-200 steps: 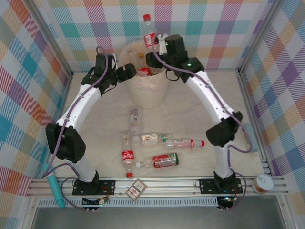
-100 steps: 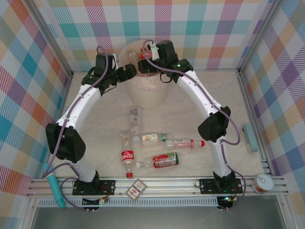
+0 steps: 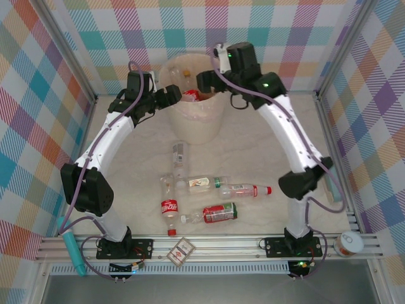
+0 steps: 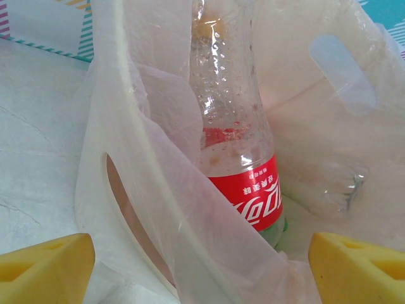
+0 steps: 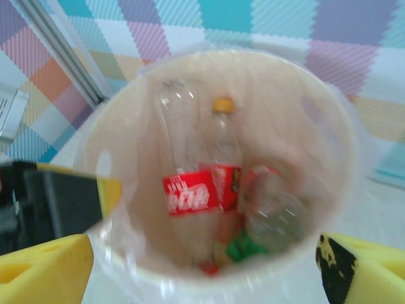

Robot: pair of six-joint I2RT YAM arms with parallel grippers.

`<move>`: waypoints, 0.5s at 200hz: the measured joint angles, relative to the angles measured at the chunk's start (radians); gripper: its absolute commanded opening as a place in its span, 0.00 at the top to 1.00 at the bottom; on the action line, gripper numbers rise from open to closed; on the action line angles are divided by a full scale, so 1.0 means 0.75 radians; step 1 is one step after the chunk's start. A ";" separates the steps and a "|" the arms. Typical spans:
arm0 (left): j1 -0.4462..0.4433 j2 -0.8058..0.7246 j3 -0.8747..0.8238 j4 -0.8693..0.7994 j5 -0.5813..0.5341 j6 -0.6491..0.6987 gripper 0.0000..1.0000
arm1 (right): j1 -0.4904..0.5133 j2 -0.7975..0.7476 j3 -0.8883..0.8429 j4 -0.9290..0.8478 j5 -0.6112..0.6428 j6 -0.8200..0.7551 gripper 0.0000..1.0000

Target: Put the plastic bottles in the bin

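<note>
Top external view, stock on hand.

Item: bin [image 3: 197, 130], upright at the far middle of the counter [image 3: 266, 145], liner folded over its rim. The right wrist view lists at least three bottles inside: red-labelled bottle [image 5: 187, 193], orange-capped bottle [image 5: 224, 152], bare bottle [image 5: 273, 218], standing or leaning together.

Item: five bottles uncollected, lying on their sides in a loose cluster on the near counter, the clear one right by the foot of the bin: clear bottle [image 3: 180, 155], cola bottle [image 3: 169, 208], white-labelled bottle [image 3: 201, 183], red-capped bottle [image 3: 243, 190], red-and-green-labelled bottle [image 3: 218, 213].

Item: left hand [image 3: 172, 96], at the bin's left rim. The arm arches from its base out through a low elbow and up to the rim. Its fingers [image 4: 44, 266] are spread, with rim and liner running between them; contact cannot be told. Judged a steadying post, so the light bin does not shift.

Item: right hand [image 3: 204, 80], above the bin's mouth and facing down into it. The forearm reaches long from an elbow at the right. Fingers [image 5: 47, 272] apart, nothing between. Judged free to fetch the next bottle.
</note>
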 measured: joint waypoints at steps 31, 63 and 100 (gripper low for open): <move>0.001 0.000 0.000 0.000 0.000 0.006 0.13 | 0.000 -0.369 -0.435 -0.179 0.119 0.193 0.12; 0.001 0.000 0.000 0.001 0.001 0.015 0.13 | 0.004 -0.707 -1.070 -0.241 0.141 0.535 0.13; 0.001 0.000 0.000 0.001 0.010 0.020 0.13 | 0.011 -0.997 -1.717 -0.213 0.097 0.952 0.08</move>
